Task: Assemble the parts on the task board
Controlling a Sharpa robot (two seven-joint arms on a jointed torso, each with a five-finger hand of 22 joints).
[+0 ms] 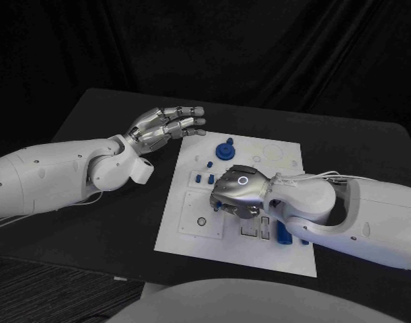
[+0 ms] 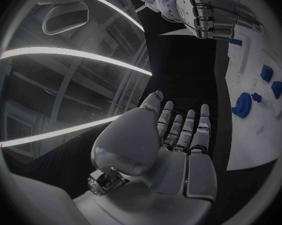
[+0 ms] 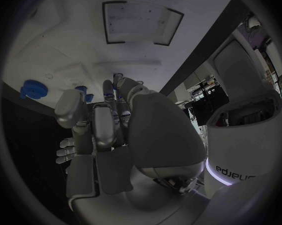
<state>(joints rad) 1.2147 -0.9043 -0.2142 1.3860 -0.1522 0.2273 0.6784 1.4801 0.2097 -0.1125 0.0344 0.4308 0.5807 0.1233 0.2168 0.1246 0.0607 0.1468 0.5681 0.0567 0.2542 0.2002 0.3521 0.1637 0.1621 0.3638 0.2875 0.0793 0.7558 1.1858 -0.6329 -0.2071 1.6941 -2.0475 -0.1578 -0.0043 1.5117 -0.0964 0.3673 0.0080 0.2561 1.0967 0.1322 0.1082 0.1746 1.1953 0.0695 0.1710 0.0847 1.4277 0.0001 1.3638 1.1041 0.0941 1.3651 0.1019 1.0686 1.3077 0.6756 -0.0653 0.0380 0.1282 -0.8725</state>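
The white task board (image 1: 264, 256) lies in the middle of the black table. A blue gear (image 1: 227, 149) stands near its far edge, with small blue pegs (image 1: 203, 178) just in front of it. My right hand (image 1: 239, 192) hangs low over the board's middle with its fingers curled in, and a small blue peg shows between them. My left hand (image 1: 167, 124) hovers open beside the board's far left corner, fingers stretched out and holding nothing. The left wrist view shows the left hand (image 2: 172, 145), the curled right hand (image 2: 209, 12), the gear (image 2: 242, 105) and the board (image 2: 253, 130). The right wrist view shows the right hand (image 3: 110, 130) over the board (image 3: 66, 50) and the gear (image 3: 33, 88).
A long blue piece (image 1: 283, 233) lies on the board beside my right forearm, next to rectangular slots (image 1: 253, 232). Bare black table (image 1: 108, 229) spreads left of the board, and its front edge runs close below the board's near side.
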